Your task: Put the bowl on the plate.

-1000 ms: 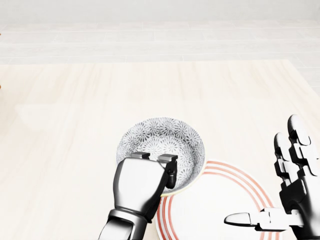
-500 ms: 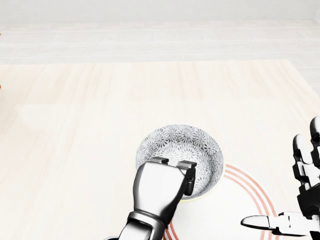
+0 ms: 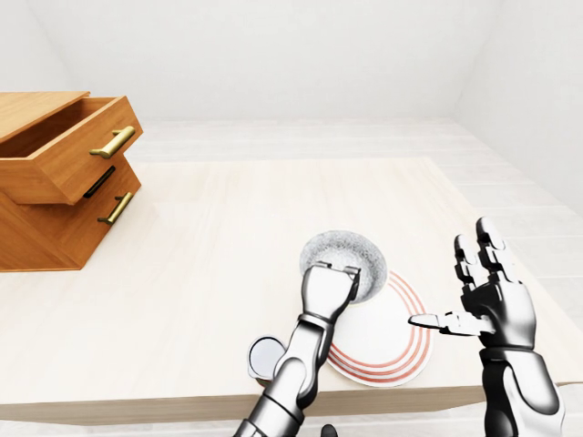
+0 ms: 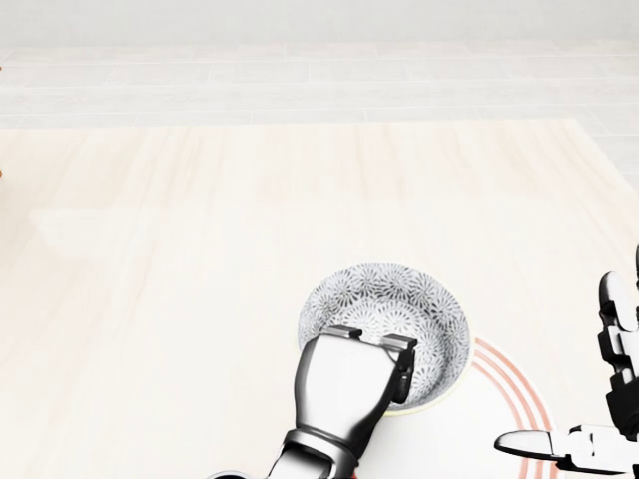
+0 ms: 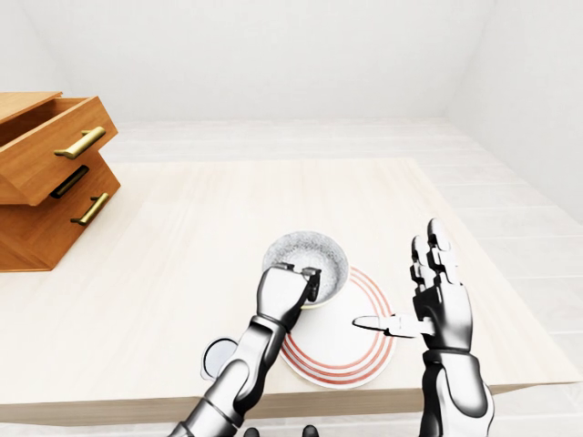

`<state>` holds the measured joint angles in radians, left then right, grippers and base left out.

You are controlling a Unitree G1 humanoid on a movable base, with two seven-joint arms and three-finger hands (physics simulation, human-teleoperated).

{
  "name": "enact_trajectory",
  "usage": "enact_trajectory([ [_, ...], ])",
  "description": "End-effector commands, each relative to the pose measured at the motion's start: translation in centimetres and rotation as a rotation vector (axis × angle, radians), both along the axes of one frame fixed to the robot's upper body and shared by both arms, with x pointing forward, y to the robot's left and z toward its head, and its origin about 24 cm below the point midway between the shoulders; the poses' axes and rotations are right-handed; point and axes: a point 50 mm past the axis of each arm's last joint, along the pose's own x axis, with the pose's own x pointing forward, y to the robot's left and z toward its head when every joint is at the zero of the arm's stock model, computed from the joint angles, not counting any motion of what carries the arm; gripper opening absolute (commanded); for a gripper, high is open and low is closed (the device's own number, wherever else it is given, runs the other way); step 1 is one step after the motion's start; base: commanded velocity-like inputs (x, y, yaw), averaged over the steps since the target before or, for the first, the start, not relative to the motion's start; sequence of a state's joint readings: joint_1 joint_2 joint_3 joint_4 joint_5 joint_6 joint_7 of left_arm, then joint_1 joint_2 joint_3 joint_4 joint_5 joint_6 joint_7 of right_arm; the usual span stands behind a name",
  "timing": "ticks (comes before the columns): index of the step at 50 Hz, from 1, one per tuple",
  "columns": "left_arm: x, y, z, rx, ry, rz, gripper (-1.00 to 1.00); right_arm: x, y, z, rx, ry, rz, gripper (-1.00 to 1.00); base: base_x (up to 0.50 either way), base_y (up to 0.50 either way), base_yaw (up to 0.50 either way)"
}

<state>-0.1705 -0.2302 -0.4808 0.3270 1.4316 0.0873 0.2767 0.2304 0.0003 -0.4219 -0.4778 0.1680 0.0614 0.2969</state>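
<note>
A grey-and-white patterned bowl (image 4: 389, 304) sits at the upper left edge of a white plate with red rings (image 3: 393, 339), overlapping its rim. My left hand (image 4: 384, 354) is shut on the bowl's near rim, fingers over the edge and thumb inside. Whether the bowl rests on the plate or hangs just above it I cannot tell. My right hand (image 3: 475, 296) stands open beside the plate's right side, fingers spread upward and thumb pointing left over the rim. Only its thumb and finger edges show at the head view's lower right.
A wooden drawer cabinet (image 3: 55, 182) stands at the table's left with its top drawer pulled open. A small white round cup-like thing (image 3: 264, 357) lies by the table's near edge (image 3: 137, 401), left of my left forearm. The light wooden table (image 3: 228, 218) stretches beyond the bowl.
In the head view my left hand has carried the bowl rightward and downward, further over the plate. The right hand has drawn off to the right, partly leaving the view.
</note>
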Motion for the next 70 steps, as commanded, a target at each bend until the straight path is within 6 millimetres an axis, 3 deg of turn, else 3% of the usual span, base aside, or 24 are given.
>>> enact_trajectory([
  [1, -1.5, -1.2, 0.1, -0.055, -0.018, -0.021, -1.0, 0.0, 0.0, 0.2, 0.002, -0.001, -0.006, 1.0, 0.0, 0.0, 0.0],
  [24, -3.8, -2.9, -0.2, -0.075, -0.007, -0.096, -1.0, -0.1, -0.1, 0.8, -0.008, -0.021, -0.017, 1.0, 0.0, 0.0, 0.0],
  [50, -3.1, -3.2, -2.0, -0.057, 0.018, -0.074, -1.0, 0.3, -0.4, 0.1, 0.006, 0.004, -0.02, 1.0, 0.0, 0.0, 0.0],
  [70, -4.0, -3.3, -3.2, -0.039, 0.025, -0.077, -1.0, 0.5, -0.5, 0.0, 0.01, 0.009, -0.02, 1.0, 0.0, 0.0, 0.0],
])
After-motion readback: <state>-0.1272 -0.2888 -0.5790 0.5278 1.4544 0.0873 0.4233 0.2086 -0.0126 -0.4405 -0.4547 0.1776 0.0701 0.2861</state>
